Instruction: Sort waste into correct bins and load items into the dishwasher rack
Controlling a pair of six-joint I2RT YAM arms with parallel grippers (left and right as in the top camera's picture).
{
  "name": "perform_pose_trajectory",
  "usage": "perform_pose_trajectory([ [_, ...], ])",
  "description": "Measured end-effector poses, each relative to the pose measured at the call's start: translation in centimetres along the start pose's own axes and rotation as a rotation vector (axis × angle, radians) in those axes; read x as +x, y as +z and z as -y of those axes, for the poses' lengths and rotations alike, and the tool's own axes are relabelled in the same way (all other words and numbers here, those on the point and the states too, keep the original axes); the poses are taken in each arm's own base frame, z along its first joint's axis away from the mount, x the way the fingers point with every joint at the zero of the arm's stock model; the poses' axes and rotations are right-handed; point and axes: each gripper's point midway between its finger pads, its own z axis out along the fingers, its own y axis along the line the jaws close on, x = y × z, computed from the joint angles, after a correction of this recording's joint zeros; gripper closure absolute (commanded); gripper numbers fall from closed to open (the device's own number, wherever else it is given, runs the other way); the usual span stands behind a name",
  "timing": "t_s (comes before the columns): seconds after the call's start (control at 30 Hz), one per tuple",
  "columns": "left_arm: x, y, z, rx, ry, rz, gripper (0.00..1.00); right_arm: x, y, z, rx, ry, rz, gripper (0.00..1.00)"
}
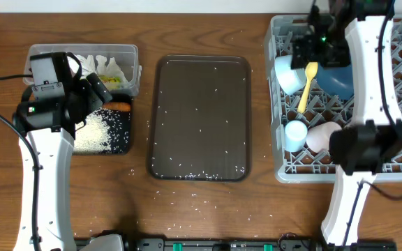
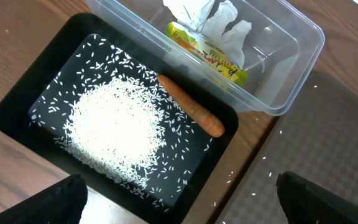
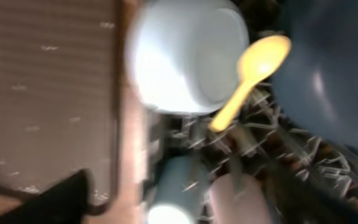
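The clear tub [image 1: 128,52] holds the white tissue [image 2: 210,18] and the yellow-green wrapper [image 2: 210,56]. The black tray [image 2: 17,106] beside it holds a rice pile [image 2: 110,124] and the orange stick [image 2: 191,106]. My left gripper [image 2: 179,208] is open and empty above the black tray's far edge. The grey rack [image 1: 281,167] holds the white bowl [image 3: 185,56], yellow spoon [image 3: 253,68], dark-blue bowl [image 3: 334,68], blue cup [image 3: 179,186] and pink cup [image 3: 241,199]. My right gripper [image 1: 313,42] hovers over the rack, open and empty; its view is blurred.
The dark brown serving tray [image 1: 201,118] lies in the middle with scattered rice grains, most along its near edge. A few grains lie on the wooden table [image 1: 187,202] in front of it. My right arm spans the rack's right half.
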Motion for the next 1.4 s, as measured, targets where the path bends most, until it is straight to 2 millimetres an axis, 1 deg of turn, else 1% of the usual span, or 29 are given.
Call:
perform_pose_trajectory([
  [0.07, 0.0, 0.0, 0.0, 0.000, 0.000, 0.000, 0.00, 0.4, -3.5, -2.4, -0.021, 0.005, 0.084, 0.01],
  [0.17, 0.0, 0.0, 0.0, 0.000, 0.000, 0.000, 0.01, 2.0, -8.7, -5.3, -0.056, -0.011, 0.197, 0.01],
  [0.23, 0.0, 0.0, 0.0, 0.000, 0.000, 0.000, 0.00, 3.0, -11.3, -6.4, -0.079, -0.018, 0.256, 0.01],
  [0.3, 0.0, 0.0, 0.0, 0.000, 0.000, 0.000, 0.00, 3.9, -13.5, -7.1, -0.097, -0.010, 0.306, 0.01],
  [0.37, 0.0, 0.0, 0.0, 0.000, 0.000, 0.000, 0.00, 4.5, -14.9, -7.0, -0.088, 0.014, 0.341, 0.01],
  [0.53, 0.0, 0.0, 0.0, 0.000, 0.000, 0.000, 0.00, 5.8, -18.1, -5.5, -0.009, 0.062, 0.440, 0.01],
  [0.63, 0.0, 0.0, 0.0, 0.000, 0.000, 0.000, 0.00, 6.7, -20.9, -4.8, 0.035, 0.029, 0.533, 0.01],
  [0.8, 0.0, 0.0, 0.0, 0.000, 0.000, 0.000, 0.00, 7.5, -27.1, -4.6, 0.061, -0.037, 0.799, 0.01],
  [0.87, 0.0, 0.0, 0.0, 0.000, 0.000, 0.001, 0.00, 7.5, -29.1, -4.7, 0.057, -0.053, 0.921, 0.01],
  [0.97, 0.0, 0.0, -0.1, -0.003, 0.000, 0.001, 0.00, 7.4, -30.7, -4.9, 0.047, -0.084, 1.102, 0.01],
  [1.03, 0.0, 0.0, -0.1, -0.003, 0.000, 0.001, 0.00, 7.7, -29.9, -4.7, 0.040, -0.103, 1.166, 0.01],
  [1.1, 0.0, 0.0, -0.1, -0.003, 0.000, 0.000, 0.00, 8.3, -27.4, -4.0, 0.042, -0.116, 1.198, 0.01],
  [1.2, 0.0, 0.0, -0.1, -0.003, 0.000, 0.000, 0.00, 9.6, -22.7, -2.6, 0.047, -0.116, 1.220, 0.01],
  [1.23, 0.0, 0.1, -0.1, -0.003, 0.000, 0.000, 0.00, 10.4, -20.2, -1.8, 0.055, -0.108, 1.212, 0.01],
  [1.3, 0.1, 0.1, -0.1, -0.004, 0.000, -0.002, 0.00, 12.2, -16.4, -0.6, 0.068, -0.098, 1.206, 0.01],
  [1.37, 0.1, 0.1, -0.1, -0.004, 0.000, -0.001, 0.00, 14.0, -13.2, 0.3, 0.078, -0.093, 1.219, 0.01],
  [1.4, 0.1, 0.1, -0.1, -0.004, 0.000, -0.002, 0.00, 14.8, -11.9, 0.6, 0.083, -0.090, 1.228, 0.01],
])
